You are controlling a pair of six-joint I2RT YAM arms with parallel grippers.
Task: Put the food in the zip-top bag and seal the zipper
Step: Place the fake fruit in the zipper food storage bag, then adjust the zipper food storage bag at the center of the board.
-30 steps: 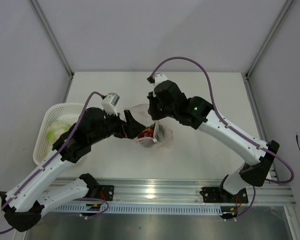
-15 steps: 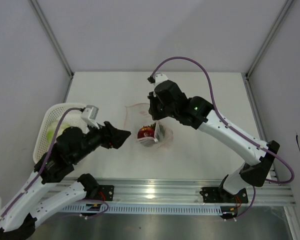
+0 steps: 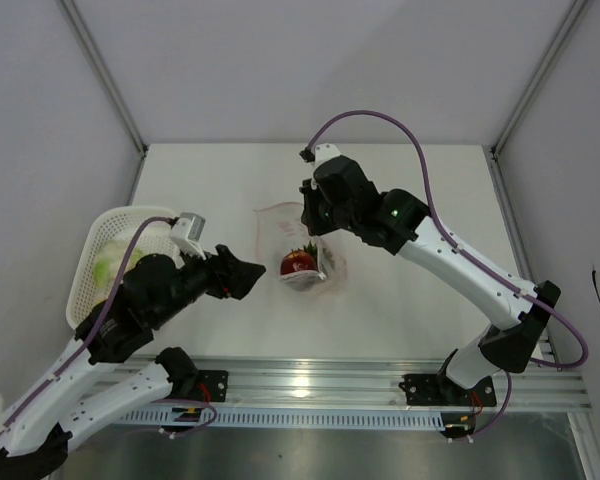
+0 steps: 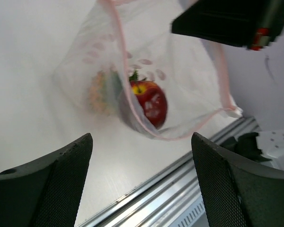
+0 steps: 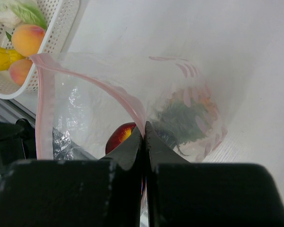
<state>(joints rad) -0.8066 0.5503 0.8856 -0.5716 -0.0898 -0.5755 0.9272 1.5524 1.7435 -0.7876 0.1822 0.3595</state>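
The clear zip-top bag [image 3: 305,240] stands open at mid-table, its pinkish-red zipper [image 5: 85,78] forming a wide mouth. My right gripper [image 3: 315,222] is shut on the zipper strip and holds the mouth up; in the right wrist view the gripper [image 5: 144,126] pinches the strip. A dark red apple [image 3: 298,263] lies inside the bag, also showing in the left wrist view [image 4: 149,101], beside an orange piece with dark green leaves [image 5: 184,118]. My left gripper [image 3: 250,277] is open and empty, just left of the bag, its fingers [image 4: 42,184] spread wide.
A white lattice basket [image 3: 130,212] at the table's left edge holds a pale green leafy piece [image 3: 108,262], orange round pieces [image 5: 26,39] and a yellow one [image 5: 0,57]. The metal rail [image 3: 380,378] runs along the near edge.
My left gripper, which was at the bag's mouth, has drawn back slightly to the left. The apple still lies in the bag. The right gripper still holds the zipper.
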